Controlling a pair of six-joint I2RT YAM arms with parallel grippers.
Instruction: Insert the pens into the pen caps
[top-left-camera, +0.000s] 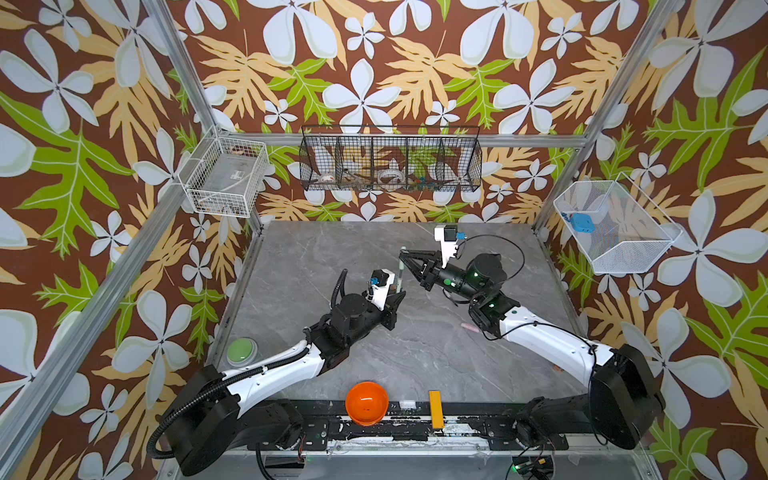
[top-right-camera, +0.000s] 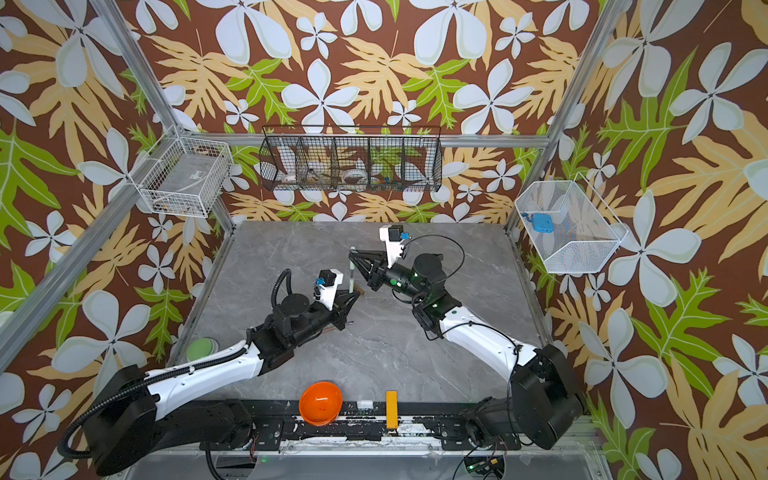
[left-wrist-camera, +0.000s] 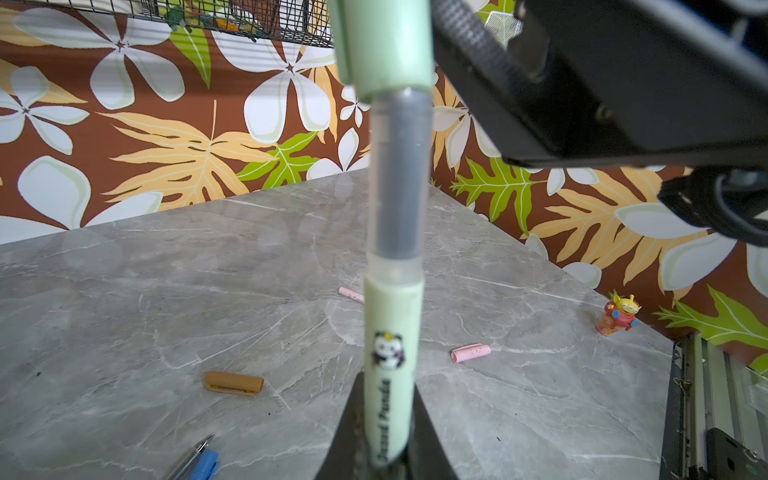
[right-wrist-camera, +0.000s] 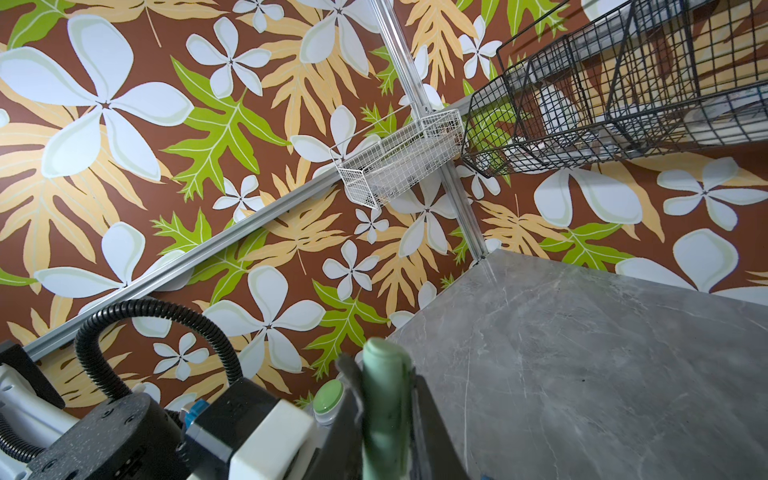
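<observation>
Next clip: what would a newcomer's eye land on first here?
The two arms meeting above the table: the left claw grips a pale green pen by its barrel, while the right claw holds the matching pale green cap over the pen's far end. After that, the loud floral wallpaper all around and the orange bowl at the near edge.

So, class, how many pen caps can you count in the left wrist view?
3. One pale green cap over the green pen's tip; brown cap and pink cap lying apart on the table. A blue one may be hidden.
</observation>
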